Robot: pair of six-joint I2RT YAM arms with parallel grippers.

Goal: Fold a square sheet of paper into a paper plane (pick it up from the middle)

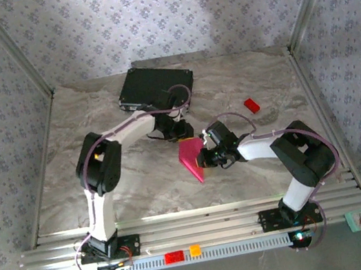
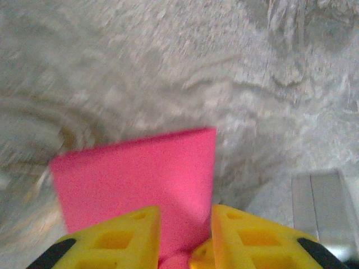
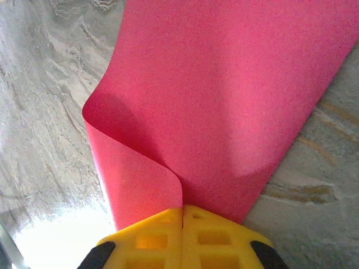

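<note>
1. Marble-patterned table [image 1: 140, 184] takes up most of my top camera view, and both arms reach out over its middle.
2. I see a black case [image 1: 154, 84] lying flat at the far edge, left of centre, just behind the left arm's wrist.
3. My sheet of paper [image 1: 190, 158] is magenta-pink and sits near the table's centre, between the two grippers and in front of the case. From above it looks like a wedge with its tip pointing toward the near edge. On the right wrist camera the sheet [image 3: 224, 84] runs away from the fingers, and its left side curls over in a soft, uncreased roll.
4. The right gripper [image 1: 204, 152] is at the sheet's right side. On its own camera the gripper [image 3: 182, 216] has its yellow fingers [image 3: 151, 238] pressed together, pinching the near edge of the paper.
5. The left gripper [image 1: 182, 133] is at the sheet's far side. On its camera the gripper [image 2: 185, 218] has its fingers [image 2: 123, 235] spread. The sheet [image 2: 140, 174] shows in the gap between them, and I cannot tell whether they touch it.
6. A small red block [image 1: 251, 105] lies on the table to the right, well apart from the paper.
7. On the near rail, between the arm bases, a red piece [image 1: 174, 256] sits just beside a tiny orange cube [image 1: 195, 250].
</note>
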